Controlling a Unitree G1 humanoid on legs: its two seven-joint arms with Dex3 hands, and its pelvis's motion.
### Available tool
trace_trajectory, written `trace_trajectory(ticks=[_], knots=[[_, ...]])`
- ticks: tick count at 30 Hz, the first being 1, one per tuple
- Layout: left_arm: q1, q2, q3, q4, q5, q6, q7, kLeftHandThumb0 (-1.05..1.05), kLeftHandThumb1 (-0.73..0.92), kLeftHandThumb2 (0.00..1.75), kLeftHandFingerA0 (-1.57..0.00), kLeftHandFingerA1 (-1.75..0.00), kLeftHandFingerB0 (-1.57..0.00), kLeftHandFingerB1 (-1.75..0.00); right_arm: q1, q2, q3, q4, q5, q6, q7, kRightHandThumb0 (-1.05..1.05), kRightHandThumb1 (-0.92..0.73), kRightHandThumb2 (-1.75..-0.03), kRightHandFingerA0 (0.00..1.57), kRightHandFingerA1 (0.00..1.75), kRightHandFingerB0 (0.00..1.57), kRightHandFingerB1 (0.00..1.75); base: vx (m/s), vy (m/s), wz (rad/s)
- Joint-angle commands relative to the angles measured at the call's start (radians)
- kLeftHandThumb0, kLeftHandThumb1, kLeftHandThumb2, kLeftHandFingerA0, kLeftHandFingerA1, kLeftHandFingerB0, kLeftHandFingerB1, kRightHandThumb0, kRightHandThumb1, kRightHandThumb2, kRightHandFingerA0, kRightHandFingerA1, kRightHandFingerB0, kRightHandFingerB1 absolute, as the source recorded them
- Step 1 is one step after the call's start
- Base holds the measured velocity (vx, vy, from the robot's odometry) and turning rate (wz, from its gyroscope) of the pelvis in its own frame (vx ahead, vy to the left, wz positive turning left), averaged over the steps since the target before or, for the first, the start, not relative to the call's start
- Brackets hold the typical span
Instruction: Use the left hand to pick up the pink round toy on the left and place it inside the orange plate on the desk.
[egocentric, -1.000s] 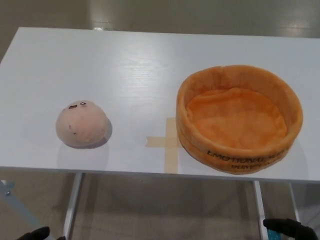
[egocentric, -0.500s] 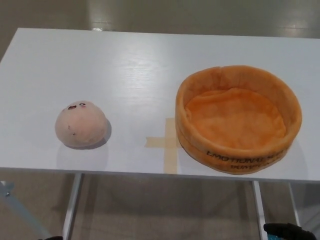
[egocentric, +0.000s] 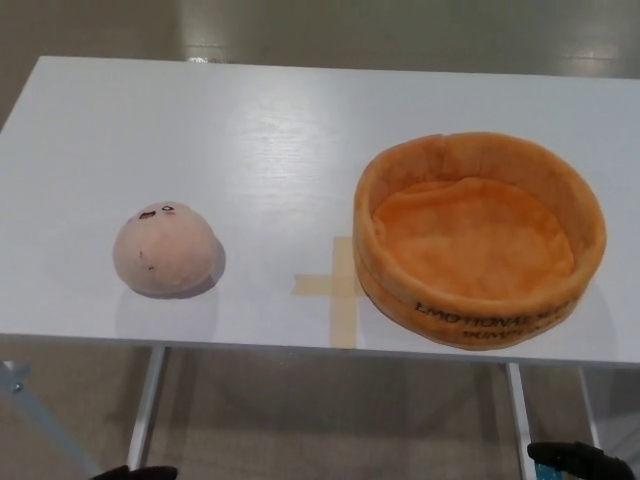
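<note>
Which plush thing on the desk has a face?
The pink round toy on the left; the orange plate has only printed lettering on its wall.

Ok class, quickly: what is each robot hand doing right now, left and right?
Left hand: only a sliver at the bottom edge; state cannot be told.
Right hand: barely in view; state cannot be told.

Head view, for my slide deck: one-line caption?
Pink toy left, empty orange plate right, tape cross between, on a white desk.
</note>
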Motion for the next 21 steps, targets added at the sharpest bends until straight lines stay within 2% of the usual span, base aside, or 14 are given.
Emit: trace_trajectory(ticks=[1,4,6,7,8,9,12,13,17,21], knots=[[0.135,0.109,-0.066,-0.366,-0.208,0.020,-0.384,-0.51,0.42,0.68,-0.29,-0.42,-0.20,-0.37,-0.007,0.003,0.000,0.010,-0.023,0.006,-0.003,-0.19,-0.40,-0.67,0.76,0.83,0.54,0.64,0.00,0.000,0.00],[0.157,0.145,-0.079,-0.524,-0.325,0.014,-0.491,-0.45,0.42,0.64,-0.28,-0.43,-0.16,-0.35,-0.011,0.003,0.002,0.011,-0.024,0.014,-0.001,-0.19,-0.40,-0.68,0.76,0.83,0.54,0.64,0.00,0.000,0.00],[0.163,0.152,-0.080,-0.566,-0.353,0.021,-0.511,-0.44,0.42,0.64,-0.28,-0.43,-0.16,-0.35,-0.011,0.004,-0.002,0.010,-0.020,0.011,0.004,-0.17,-0.41,-0.68,0.75,0.83,0.53,0.64,0.00,0.000,0.00],[0.161,0.160,-0.080,-0.600,-0.385,0.030,-0.537,-0.31,0.49,0.55,-0.31,-0.36,-0.18,-0.28,-0.010,0.004,-0.006,0.010,-0.015,0.008,0.010,-0.14,-0.40,-0.69,0.76,0.85,0.53,0.64,0.00,0.000,0.00],[0.159,0.165,-0.080,-0.618,-0.404,0.038,-0.554,-0.31,0.49,0.55,-0.31,-0.36,-0.18,-0.28,-0.010,0.005,-0.008,0.011,-0.013,0.007,0.013,-0.14,-0.40,-0.69,0.76,0.85,0.53,0.64,0.00,0.000,0.00],[0.156,0.180,-0.076,-0.668,-0.434,0.043,-0.571,-0.39,0.41,0.62,-0.28,-0.41,-0.16,-0.34,-0.010,0.005,-0.007,0.010,-0.013,0.006,0.014,-0.13,-0.40,-0.69,0.76,0.84,0.54,0.64,0.00,0.000,0.00],[0.148,0.201,-0.063,-0.747,-0.490,0.054,-0.599,-0.35,0.41,0.61,-0.27,-0.41,-0.15,-0.33,-0.013,0.007,-0.007,0.010,-0.013,0.010,0.012,-0.11,-0.42,-0.68,0.75,0.84,0.53,0.63,0.00,0.000,0.00],[0.142,0.223,-0.052,-0.811,-0.531,0.090,-0.605,-0.30,0.47,0.55,-0.25,-0.36,-0.16,-0.27,-0.013,0.008,-0.006,0.010,-0.015,0.011,0.011,-0.12,-0.41,-0.67,0.76,0.84,0.53,0.63,0.00,0.000,0.00],[0.126,0.267,-0.018,-0.924,-0.564,0.109,-0.581,-0.32,0.47,0.55,-0.24,-0.33,-0.19,-0.28,-0.010,0.007,-0.003,0.011,-0.018,0.004,0.011,-0.16,-0.38,-0.69,0.76,0.84,0.54,0.64,0.00,0.000,0.00],[0.063,0.255,0.035,-1.004,-0.566,0.084,-0.489,-0.38,0.42,0.60,-0.21,-0.36,-0.22,-0.34,-0.008,0.006,0.004,0.010,-0.025,0.004,0.003,-0.17,-0.38,-0.68,0.76,0.84,0.55,0.65,0.00,0.000,0.00]])
